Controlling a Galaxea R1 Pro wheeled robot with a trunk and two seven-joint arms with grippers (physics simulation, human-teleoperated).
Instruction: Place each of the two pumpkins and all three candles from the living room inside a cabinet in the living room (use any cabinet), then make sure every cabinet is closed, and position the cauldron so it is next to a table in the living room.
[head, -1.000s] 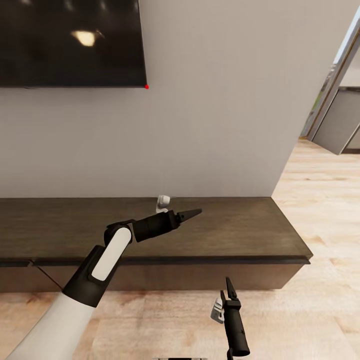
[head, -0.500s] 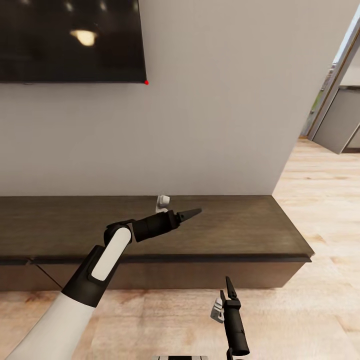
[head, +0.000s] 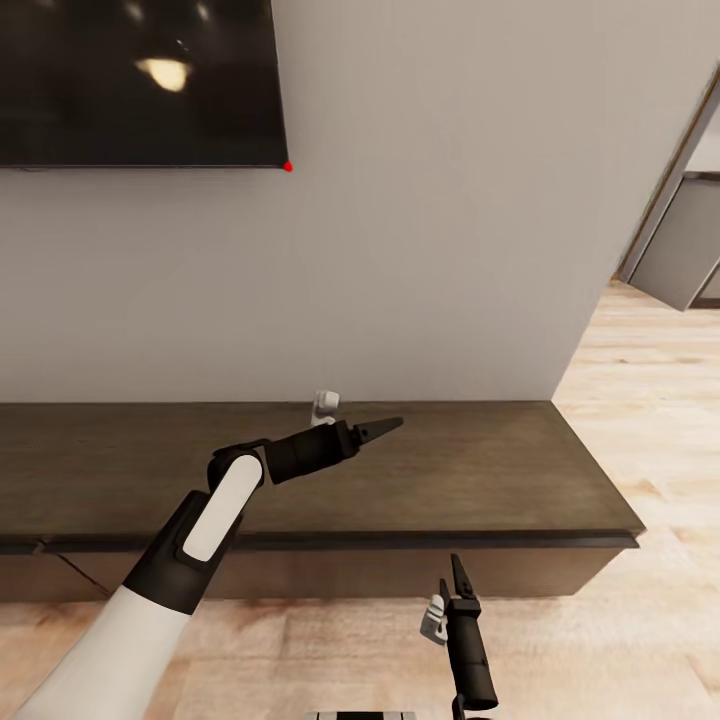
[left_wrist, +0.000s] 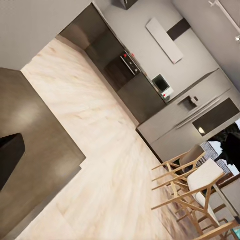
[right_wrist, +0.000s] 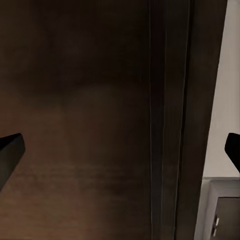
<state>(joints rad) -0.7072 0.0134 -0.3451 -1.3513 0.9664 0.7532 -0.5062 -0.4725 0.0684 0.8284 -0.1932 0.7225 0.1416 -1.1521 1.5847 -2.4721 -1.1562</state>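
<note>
From my head camera, the cabinet (head: 480, 470) stretched low along the wall below the television (head: 140, 80); my left gripper (head: 385, 428) hung above its top, whether pinched or parted I couldn't tell. My left wrist saw chairs (left_wrist: 195, 190) far past the cabinet. My right wrist faced its front, right gripper (right_wrist: 120, 150) spread, empty. Handle-less, stiff drawers; I judged I'd hook an edge.

- The head camera is looking forward and down from above both arms, facing the wall (head: 430, 200) and the long cabinet (head: 480, 470).
- The left wrist camera is looking past the cabinet's end (left_wrist: 40, 145) toward a distant kitchen (left_wrist: 150, 85).
- The right wrist camera is sitting close to the cabinet's dark wood (right_wrist: 90, 120), the surface all views are sharing.
</note>
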